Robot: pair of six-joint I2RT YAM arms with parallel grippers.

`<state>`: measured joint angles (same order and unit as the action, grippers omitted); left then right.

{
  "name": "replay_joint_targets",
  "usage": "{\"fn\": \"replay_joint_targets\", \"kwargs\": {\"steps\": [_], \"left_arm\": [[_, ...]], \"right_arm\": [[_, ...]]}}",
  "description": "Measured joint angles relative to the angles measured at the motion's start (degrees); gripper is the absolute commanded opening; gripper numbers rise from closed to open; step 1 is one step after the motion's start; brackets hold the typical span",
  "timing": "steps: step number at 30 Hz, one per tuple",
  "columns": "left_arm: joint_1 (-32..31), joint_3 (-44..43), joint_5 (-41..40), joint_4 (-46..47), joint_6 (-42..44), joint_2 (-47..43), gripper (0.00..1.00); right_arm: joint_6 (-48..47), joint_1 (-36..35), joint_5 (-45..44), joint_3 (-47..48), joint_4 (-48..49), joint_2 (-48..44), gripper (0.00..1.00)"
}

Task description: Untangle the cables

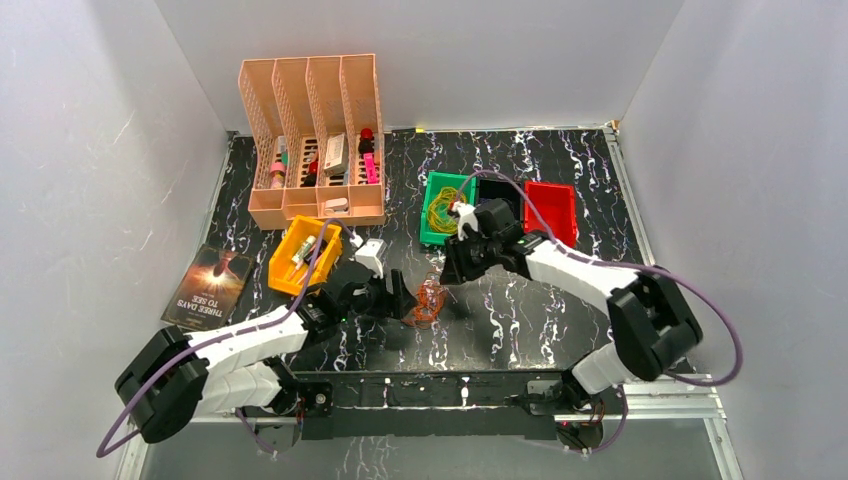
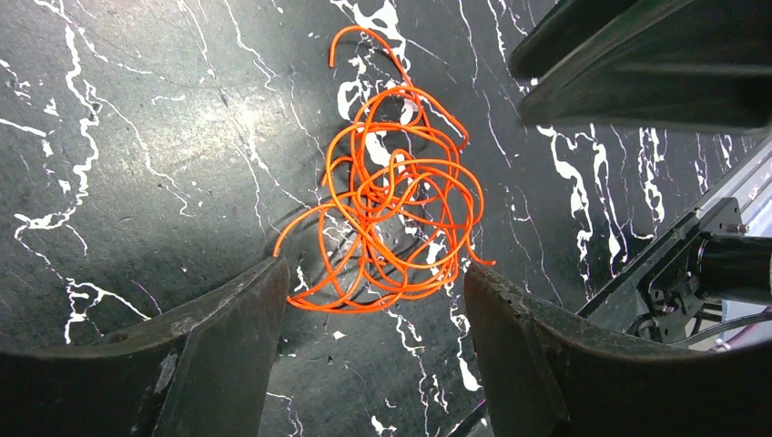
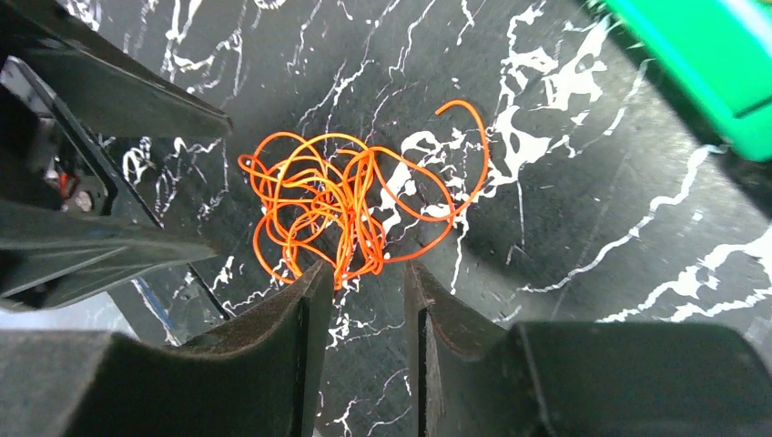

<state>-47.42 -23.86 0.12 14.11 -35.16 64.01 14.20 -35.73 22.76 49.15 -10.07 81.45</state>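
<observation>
Orange cables (image 2: 391,218) heaped towards near edge of surface (image 2: 137,173), just ahead of left gripper (image 2: 375,271), spread wide, right gripper (image 3: 366,269) narrowly parted at the loops, nothing grasped.

Orange cables (image 1: 430,298) on marbled table (image 1: 520,330), between left pincer (image 1: 408,300) and right pincer (image 1: 452,268), perhaps clear of both.

A bench (image 1: 500,335) with a black surface veined in white is spread beneath and around the left claw (image 1: 408,298). It is enclosed by plain pale grey walls: a back wall (image 1: 420,50) far beyond the claw, a left-hand wall (image 1: 80,150) and a right-hand wall (image 1: 740,130) well off to either side. A dull sheen is seen on the bench below the claw.
</observation>
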Motion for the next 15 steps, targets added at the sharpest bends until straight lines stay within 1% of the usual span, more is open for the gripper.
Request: {"fn": "replay_joint_targets", "kwargs": {"steps": [6, 10, 13, 15], "left_arm": [[0.0, 0.0, -1.44, -0.02, 0.0, -1.07, 0.7], [0.0, 0.0, -1.86, -0.02, -0.26, -1.55, 0.7], [0.0, 0.0, -1.97, 0.02, -0.48, -2.29, 0.7], [0.0, 0.0, -2.08, 0.0, -0.48, -2.51, 0.7]], "right_arm": [[-1.07, -3.15, 0.13, 3.3, -0.17, 8.35, 0.43], [-1.18, -4.44, 0.09, 4.5, 0.0, 9.94, 0.41], [-1.33, -4.7, -0.46, 5.25, 0.28, 11.13, 0.38], [-1.4, -4.7, -1.27, 5.51, 0.5, 11.74, 0.37]]}}
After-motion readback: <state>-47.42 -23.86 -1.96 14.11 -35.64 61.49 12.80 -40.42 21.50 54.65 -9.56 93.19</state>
